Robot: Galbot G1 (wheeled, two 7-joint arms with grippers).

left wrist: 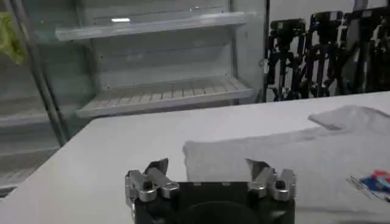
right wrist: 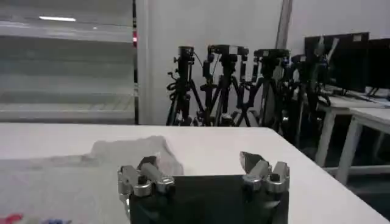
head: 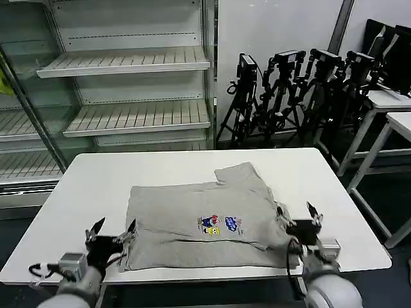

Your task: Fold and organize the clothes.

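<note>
Jaws apart on left gripper [head: 113, 232] and right gripper [head: 297, 215] (both raised), flanking grey shirt [head: 205, 218], white table [head: 96, 186]

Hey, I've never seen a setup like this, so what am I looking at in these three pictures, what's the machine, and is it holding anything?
This is a two-armed robot standing at a white rectangular table. One picture comes from a camera on its head, looking down at the work. The other two come from cameras on its wrists, each looking out over that arm's own metal claw.

On the table lies a light grey short-sleeved shirt with a small multicoloured chest print, partly folded. The left gripper sits at the shirt's near left corner, and the right gripper at its near right edge. Both are open, as the wrist views show, and neither holds anything.

Behind the table stand empty white shelves and a row of black camera tripods.
</note>
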